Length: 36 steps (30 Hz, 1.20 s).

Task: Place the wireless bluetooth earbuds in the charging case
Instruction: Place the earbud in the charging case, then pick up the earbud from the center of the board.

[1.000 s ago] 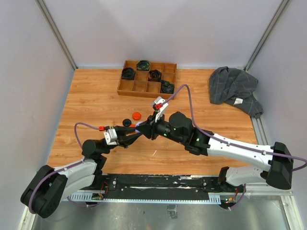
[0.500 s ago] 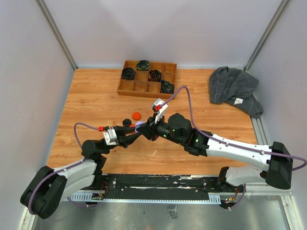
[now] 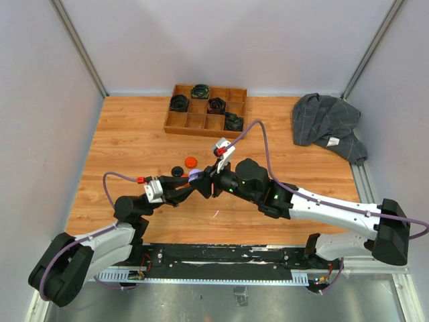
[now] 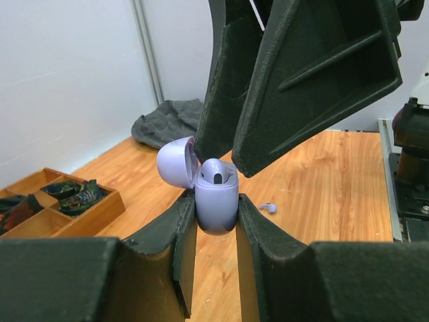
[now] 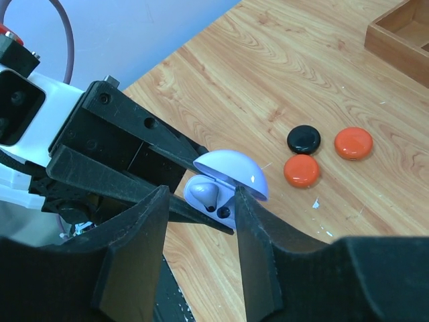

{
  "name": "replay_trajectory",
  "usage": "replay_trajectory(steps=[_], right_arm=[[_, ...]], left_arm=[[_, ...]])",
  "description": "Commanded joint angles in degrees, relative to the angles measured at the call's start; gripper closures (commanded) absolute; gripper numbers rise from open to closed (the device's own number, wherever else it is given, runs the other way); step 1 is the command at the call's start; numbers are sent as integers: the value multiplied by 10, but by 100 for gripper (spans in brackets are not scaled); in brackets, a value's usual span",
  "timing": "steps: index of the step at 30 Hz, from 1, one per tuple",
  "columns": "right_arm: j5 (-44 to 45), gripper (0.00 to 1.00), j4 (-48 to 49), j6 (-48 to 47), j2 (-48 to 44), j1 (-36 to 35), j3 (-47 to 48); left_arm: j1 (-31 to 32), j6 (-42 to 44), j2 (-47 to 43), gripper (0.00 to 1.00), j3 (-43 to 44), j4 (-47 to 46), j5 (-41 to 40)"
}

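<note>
My left gripper (image 4: pixel 216 208) is shut on a pale lavender charging case (image 4: pixel 216 201), held upright above the table with its lid (image 4: pixel 175 162) open. One lavender earbud (image 5: pixel 204 194) sits in the case, and the socket beside it shows dark and empty. A second lavender earbud (image 4: pixel 268 207) lies on the table beyond. My right gripper (image 5: pixel 200 198) is open, its fingers straddling the case (image 5: pixel 218 201) from the side, without gripping it. In the top view both grippers meet at the case (image 3: pixel 194 176) in front of the arms.
Two orange pucks (image 5: pixel 301 170) (image 5: pixel 353 143) and a black puck (image 5: pixel 303 139) lie just beyond the case. A wooden compartment tray (image 3: pixel 175 125) with dark items stands at the back. A grey cloth (image 3: pixel 326 124) lies at the back right. White slivers (image 3: pixel 216 214) lie near the front.
My right gripper has shifted slightly right, back from the case. My left gripper has kept the case in place.
</note>
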<state>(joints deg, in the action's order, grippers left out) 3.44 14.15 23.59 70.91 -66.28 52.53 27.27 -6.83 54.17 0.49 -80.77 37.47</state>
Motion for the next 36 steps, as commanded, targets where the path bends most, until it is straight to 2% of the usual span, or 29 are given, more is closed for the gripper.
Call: replay_trajectory(steps=[1,5,12,21,28,36], right_arm=[[18,53,-21,-26,-24,-8,8],[41,49,-53,-57,-47,-7,11],[102,42,-214,-98,-95,16,25],[119,37,-332,-66,-160,122,-47],[80,35,-376,-20,-171,231,-114],[22,35,-352,3,-133,324,-183]], left_arm=[[5,6,-7,100,-30,-16,-12],[4,7,-6,100,-29,-8,-19],[4,8,-9,100,-26,4,-26],[5,11,-9,100,-25,14,-30],[5,11,-6,100,-23,17,-30],[5,11,-1,100,-22,17,-28]])
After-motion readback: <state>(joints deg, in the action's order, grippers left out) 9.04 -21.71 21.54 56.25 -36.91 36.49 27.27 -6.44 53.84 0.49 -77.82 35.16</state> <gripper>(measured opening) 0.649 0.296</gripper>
